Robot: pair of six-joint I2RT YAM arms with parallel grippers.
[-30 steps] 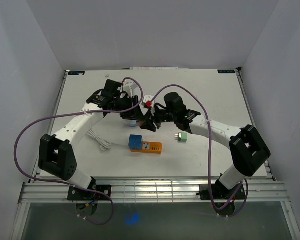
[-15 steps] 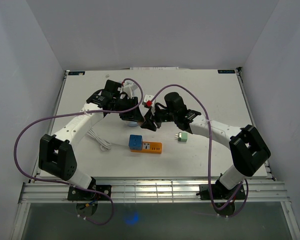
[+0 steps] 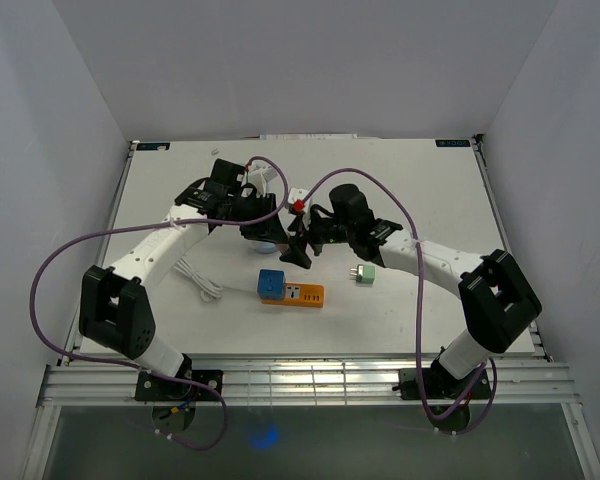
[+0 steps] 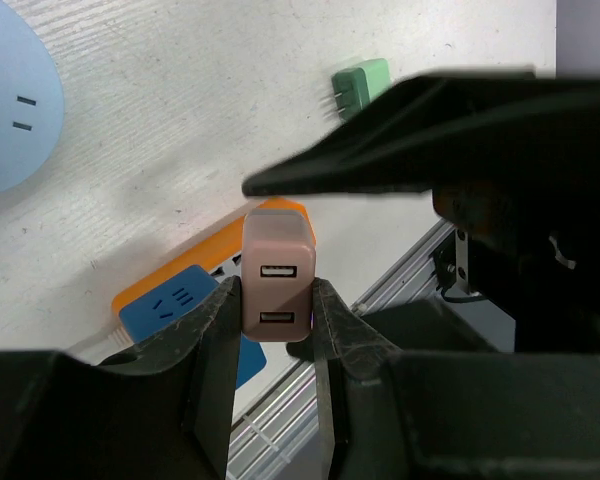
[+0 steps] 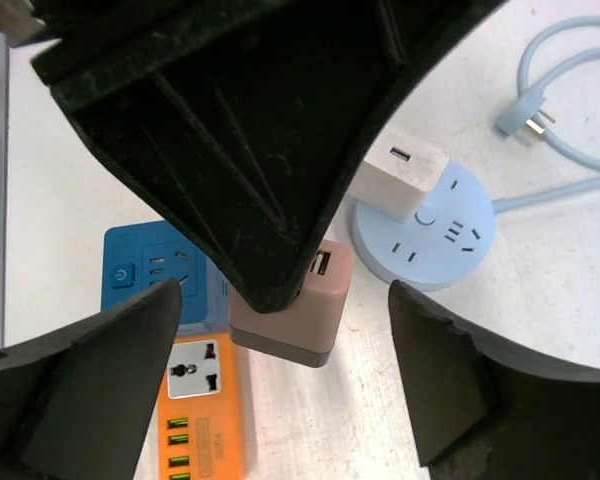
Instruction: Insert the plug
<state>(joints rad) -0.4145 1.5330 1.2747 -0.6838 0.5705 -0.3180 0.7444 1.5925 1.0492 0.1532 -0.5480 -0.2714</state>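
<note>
Charger (image 4: 277, 285), boxy, rounded corners, matte pink

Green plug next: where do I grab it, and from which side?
Grip the green plug by its blocky body, pincer across two opposite side faces, coming straight down from above. It lies flat on the table with its prongs sticking out sideways, so a top-down body grip probably leaves them free for insertion.

Pinkish-tan USB charger plug (image 4: 277, 272), two ports facing the left wrist camera, sits upright and off the table, pinched in the left gripper (image 4: 276, 296). The orange power strip (image 3: 306, 295) with its blue end block (image 3: 271, 284) lies flat nearby, mid-table.
</note>
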